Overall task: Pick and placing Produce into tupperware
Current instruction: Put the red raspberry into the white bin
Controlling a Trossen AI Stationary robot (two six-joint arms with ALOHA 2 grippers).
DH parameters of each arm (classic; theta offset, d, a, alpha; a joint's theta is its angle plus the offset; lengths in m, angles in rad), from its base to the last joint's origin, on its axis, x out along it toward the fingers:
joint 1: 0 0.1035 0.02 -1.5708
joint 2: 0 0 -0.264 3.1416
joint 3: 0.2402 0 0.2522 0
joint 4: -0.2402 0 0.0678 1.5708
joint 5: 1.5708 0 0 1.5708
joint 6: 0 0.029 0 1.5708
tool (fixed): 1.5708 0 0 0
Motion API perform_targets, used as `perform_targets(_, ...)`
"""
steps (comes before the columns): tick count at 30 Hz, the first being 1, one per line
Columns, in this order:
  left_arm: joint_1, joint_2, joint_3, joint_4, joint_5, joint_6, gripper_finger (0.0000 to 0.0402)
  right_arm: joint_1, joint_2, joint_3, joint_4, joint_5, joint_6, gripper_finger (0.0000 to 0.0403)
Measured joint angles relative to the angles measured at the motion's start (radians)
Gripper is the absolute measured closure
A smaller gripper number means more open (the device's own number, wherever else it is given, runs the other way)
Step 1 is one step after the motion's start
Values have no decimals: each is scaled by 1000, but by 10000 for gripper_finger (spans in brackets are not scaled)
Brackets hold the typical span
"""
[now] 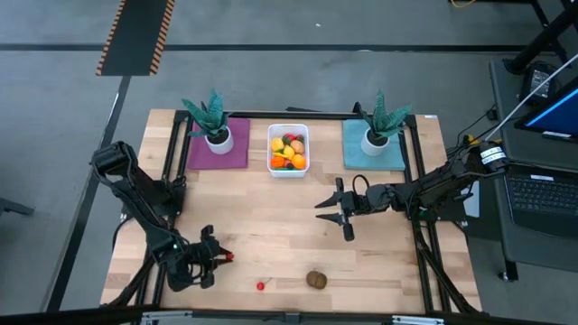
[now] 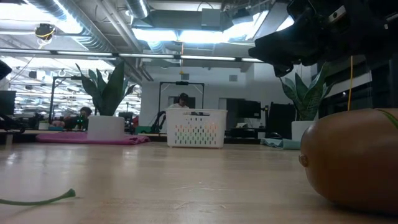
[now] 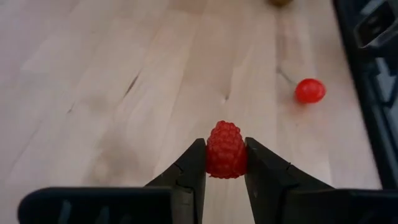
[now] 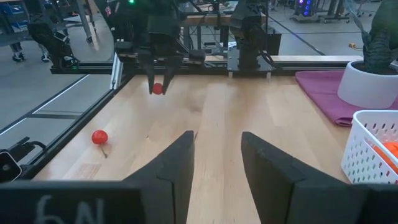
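A small red berry [image 3: 226,149], one of the produce, sits between the fingers of my left gripper [image 1: 226,257] near the table's near left corner. My right gripper [image 1: 336,213] hangs open over the middle of the table with nothing between its fingers [image 4: 217,149]. The white tupperware [image 1: 289,150] stands at the far middle and holds several toy fruits. A red cherry [image 1: 261,285] and a brown kiwi-like fruit [image 1: 316,279] lie on the wood near the front edge. My left gripper pinches the red berry by its two opposite sides [image 3: 214,155] between its two fingers, at their free ends. The fingers slant down from the table's left. The berry's pointed tip sticks out past the fingertips. In the right wrist view the berry [image 4: 158,88] appears just above the wood.
Two teal spiky plants in white pots stand on a purple mat [image 1: 219,150] and a teal mat [image 1: 372,150] either side of the tub. A black frame [image 1: 172,171] rims the table. Bare wood lies between the grippers and the tub.
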Motion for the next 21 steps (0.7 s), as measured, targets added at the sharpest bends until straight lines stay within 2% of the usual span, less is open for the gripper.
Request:
perform_targets(6, 0, 0, -89, 289, -24, 205, 323, 0, 0, 0, 0, 0, 0, 267)
perform_targets(9, 14, -1, -123, 385, -24, 255, 323, 0, 0, 0, 0, 0, 0, 267)
perform_targets(16, 92, -1, -156, 412, -24, 294, 323, 0, 0, 0, 0, 0, 4, 267)
perform_targets(21, 164, -1, -156, 482, 5, 462, 324, 0, 0, 0, 0, 0, 3, 267)
